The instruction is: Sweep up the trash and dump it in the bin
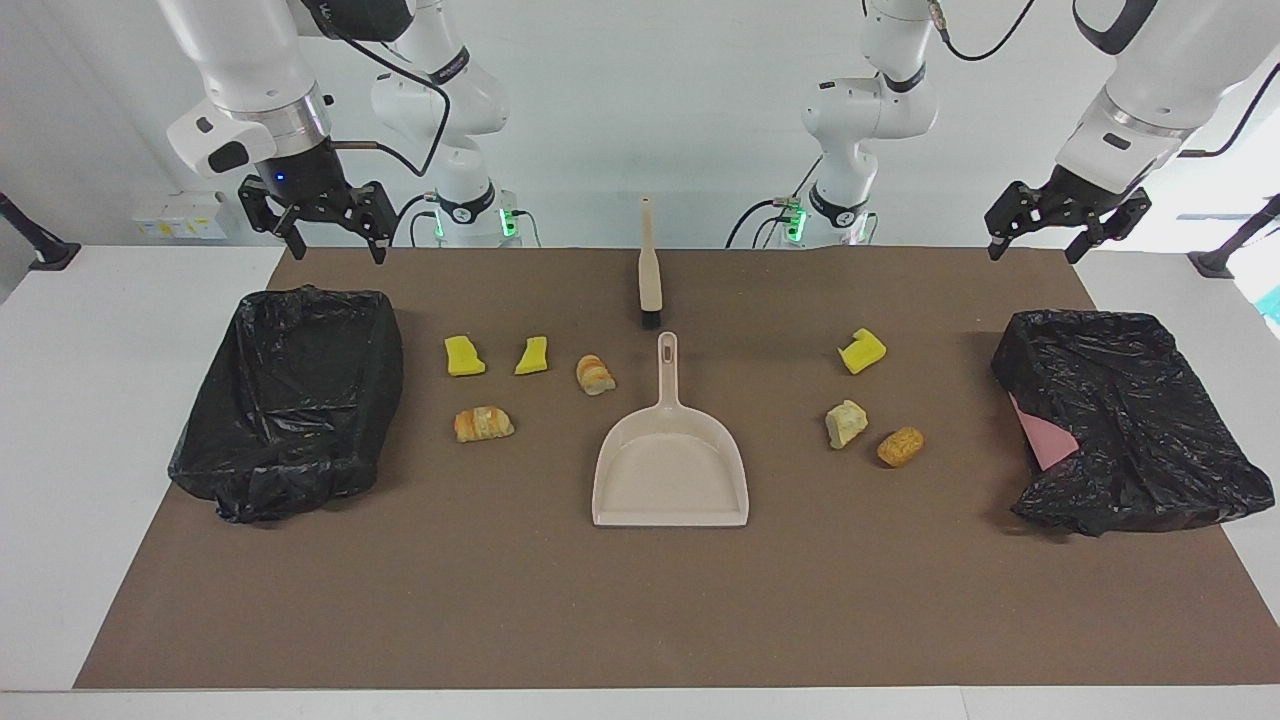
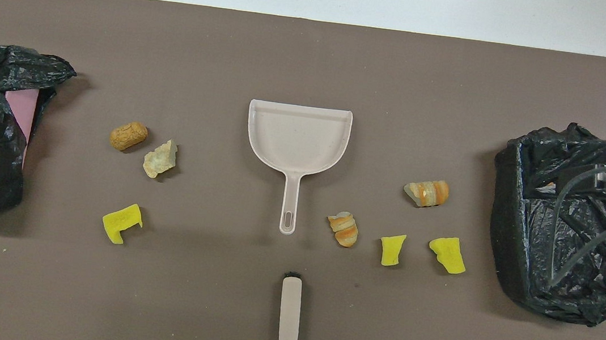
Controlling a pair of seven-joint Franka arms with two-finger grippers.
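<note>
Several trash scraps lie on the brown mat (image 1: 640, 600) around a beige dustpan (image 1: 670, 480) (image 2: 298, 141). Toward the right arm's end lie two yellow sponge chunks (image 1: 464, 356) (image 1: 532, 356) and two bread pieces (image 1: 595, 375) (image 1: 483, 424). Toward the left arm's end lie a yellow sponge chunk (image 1: 862, 351), a pale bread piece (image 1: 846, 423) and a brown roll (image 1: 900, 446). A beige brush (image 1: 650, 265) (image 2: 289, 317) lies nearer the robots than the dustpan's handle. My right gripper (image 1: 338, 250) hangs open and empty over the mat's edge by one bin (image 1: 290, 400). My left gripper (image 1: 1035, 250) hangs open and empty near the other bin (image 1: 1130, 420).
Both bins are lined with black bags, one at each end of the mat; a pink wall (image 1: 1040, 440) shows through at the left arm's one. White table (image 1: 90, 400) surrounds the mat. Cables hang from the right arm over its bin (image 2: 571, 223).
</note>
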